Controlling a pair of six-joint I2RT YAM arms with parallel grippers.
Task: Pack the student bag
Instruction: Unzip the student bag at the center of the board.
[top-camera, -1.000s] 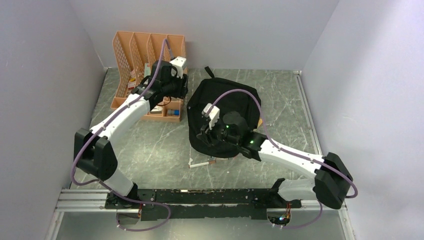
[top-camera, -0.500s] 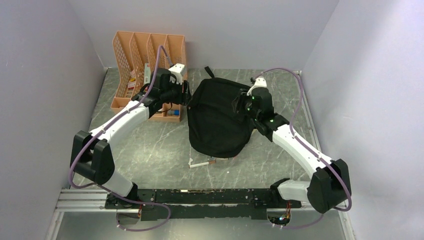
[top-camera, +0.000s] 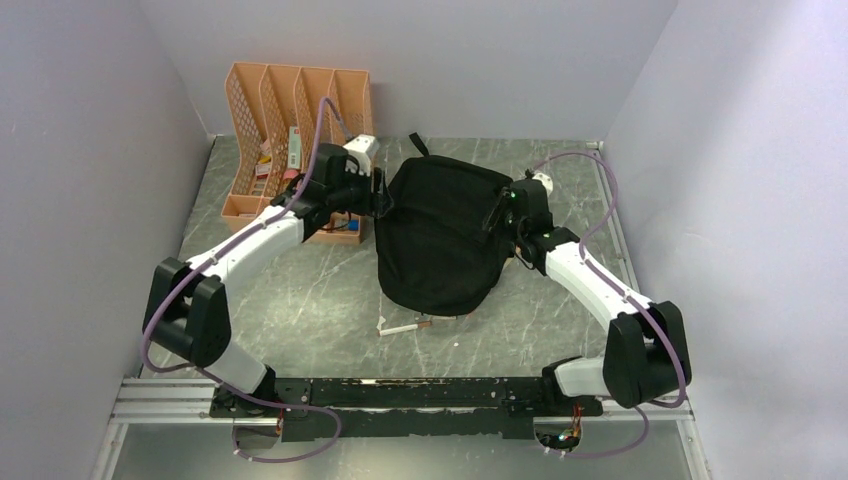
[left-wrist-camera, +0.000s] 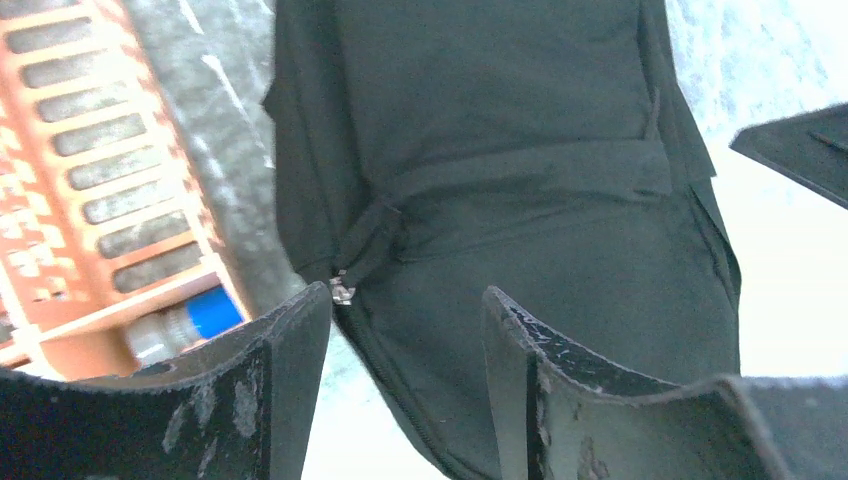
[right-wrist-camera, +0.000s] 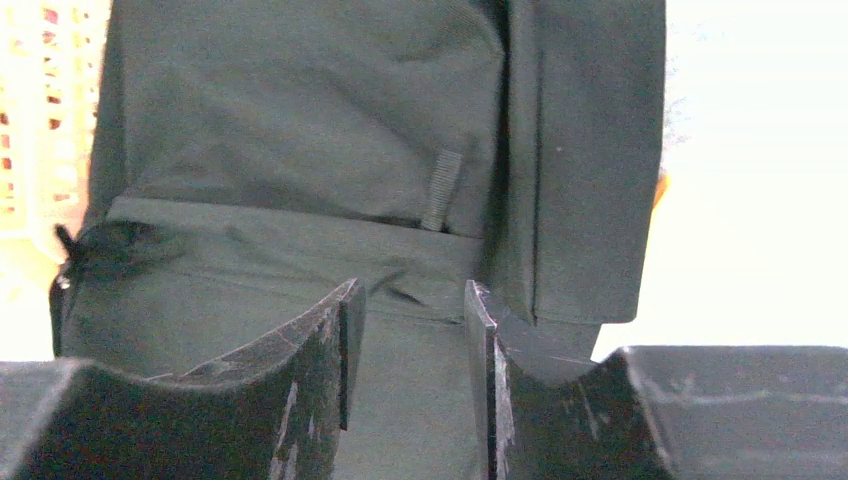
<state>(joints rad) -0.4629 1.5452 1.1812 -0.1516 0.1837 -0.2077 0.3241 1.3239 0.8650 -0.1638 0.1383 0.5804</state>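
Centrally on the grey marbled desk (top-camera: 300, 290) lies the student bag (top-camera: 440, 240), a black domed backpack with its rounded end toward the arms and a strap loop at its far end; the left end effector (left-wrist-camera: 405, 300) is at the bag's left flank, its two fingers apart with nothing held between them, and the wrist view shows the left finger's tip just beside a small metal zipper pull (left-wrist-camera: 343, 292) on the bag's side seam; the right end effector (right-wrist-camera: 407, 290) is at the bag's right flank, its fingers also parted, though by a narrower gap, with black fabric and a ribbed tab (right-wrist-camera: 441, 190) showing beyond them; whether either fingertip touches the cloth cannot be told; behind the left arm, against the back wall, stands an orange file organiser (top-camera: 300, 110) with slotted sides, and a blue-capped item (left-wrist-camera: 185, 320) lies in its low front tray; a white pen (top-camera: 400, 328) lies on the desk just beside the near edge of the bag.
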